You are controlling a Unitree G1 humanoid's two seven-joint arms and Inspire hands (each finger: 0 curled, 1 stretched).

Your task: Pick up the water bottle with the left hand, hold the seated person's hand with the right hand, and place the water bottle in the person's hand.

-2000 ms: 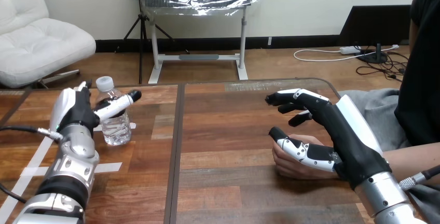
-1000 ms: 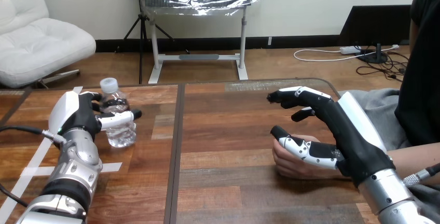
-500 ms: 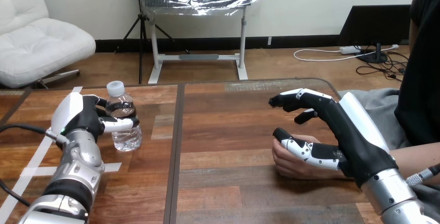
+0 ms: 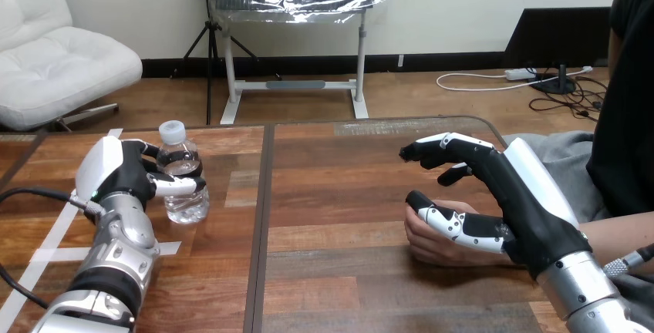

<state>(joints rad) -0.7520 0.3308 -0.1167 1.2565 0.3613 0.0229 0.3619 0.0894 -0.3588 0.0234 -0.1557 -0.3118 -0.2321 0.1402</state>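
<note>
Closest to me, the two silver forearms come up over the near edge of the wooden table [image 4: 339, 287], the left forearm [image 4: 108, 267] above a strip of white tape [image 4: 46, 254] stuck to the boards, the right forearm [image 4: 586, 290] at the far right corner.

A little further in on the right side, the person's hand [image 4: 426, 244] rests on the tabletop as a loose fist, its arm reaching in from the right edge. The robot's right hand [image 4: 524, 202] hangs over it from above. Its thumb [image 4: 455, 223] lies across the top of the fist, and I cannot tell whether the two actually touch. Its fingers [image 4: 443, 146] stretch forward beyond the fist, spread and only slightly bent, well clear of it and closed round nothing.

Across the dark seam [image 4: 261, 233] that runs down the table, on the left half and a bit further back, the left hand [image 4: 116, 175] is clamped on the water bottle [image 4: 185, 198]. Its fingers wrap round the back of the bottle near the shoulder and the thumb crosses the front. The bottle is clear plastic, stands upright, and has a white cap [image 4: 171, 129] showing above the hand. Its base sits at tabletop level, though whether it rests on the wood or hangs just off it I cannot make out. The bottle and the person's hand are well apart, with the seam between them.
</note>
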